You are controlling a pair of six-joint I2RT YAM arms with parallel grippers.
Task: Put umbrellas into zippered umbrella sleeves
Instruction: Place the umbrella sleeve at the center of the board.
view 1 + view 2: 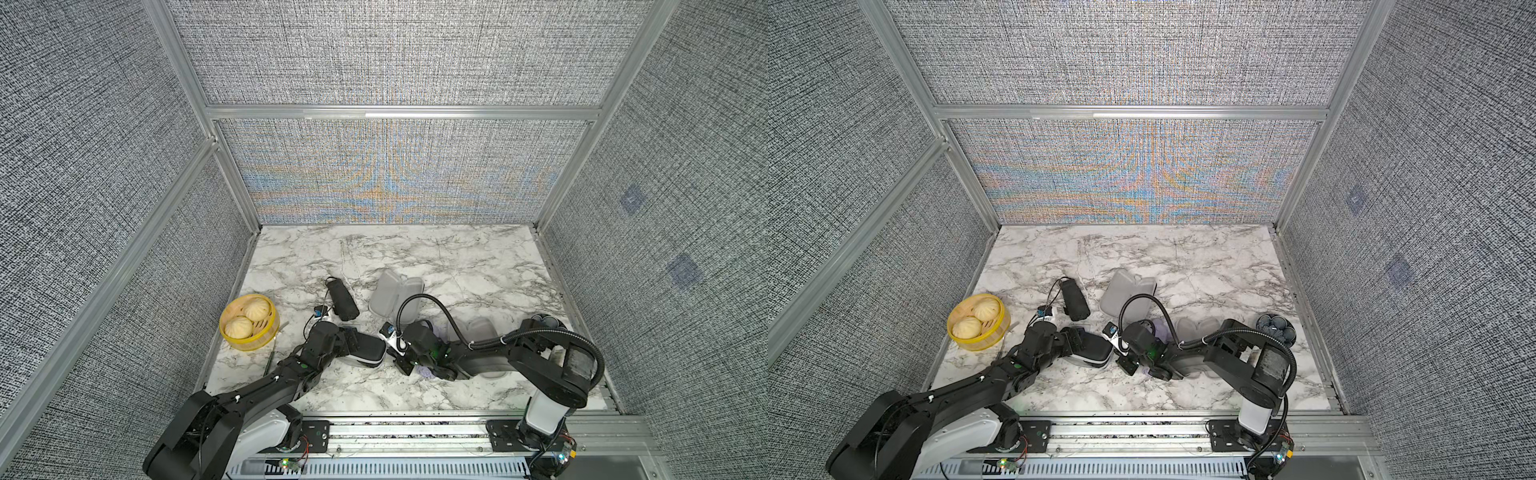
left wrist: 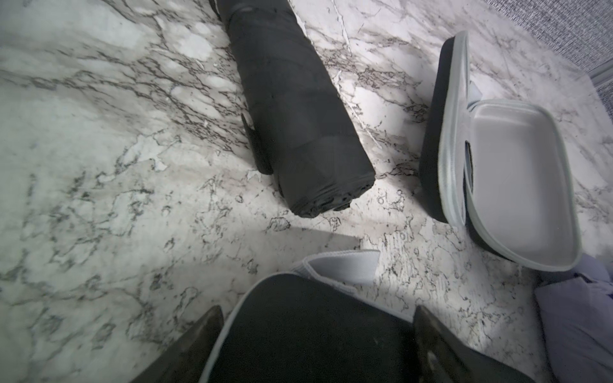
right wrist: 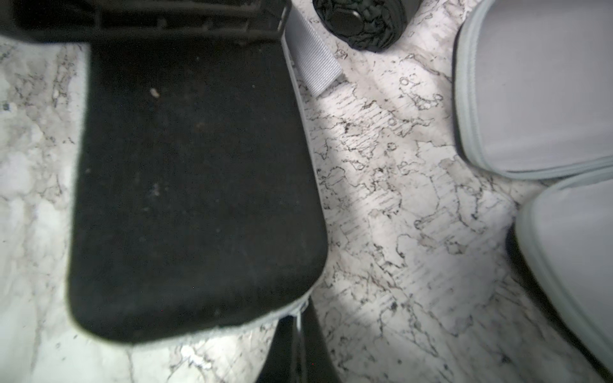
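Note:
A closed black sleeve (image 1: 368, 349) (image 3: 192, 185) lies near the front between both arms. My left gripper (image 2: 316, 311) straddles it, a finger against each long side. My right gripper (image 3: 300, 318) is shut at the sleeve's corner, with a thin pale zip pull pinched between its fingers. A black umbrella (image 1: 343, 301) (image 2: 292, 109) lies on the marble behind the left gripper. Beside it an open sleeve (image 1: 395, 299) (image 2: 517, 185) shows its grey lining. A lavender umbrella (image 1: 1160, 328) and another open sleeve (image 1: 482, 330) are mostly hidden under the right arm.
A yellow basket (image 1: 232, 334) with two buns stands at the left edge, with a thin stick (image 1: 272, 349) beside it. A dark round object (image 1: 1275, 328) sits at the right behind the right arm. Fabric walls close in the table (image 1: 415, 253) on three sides.

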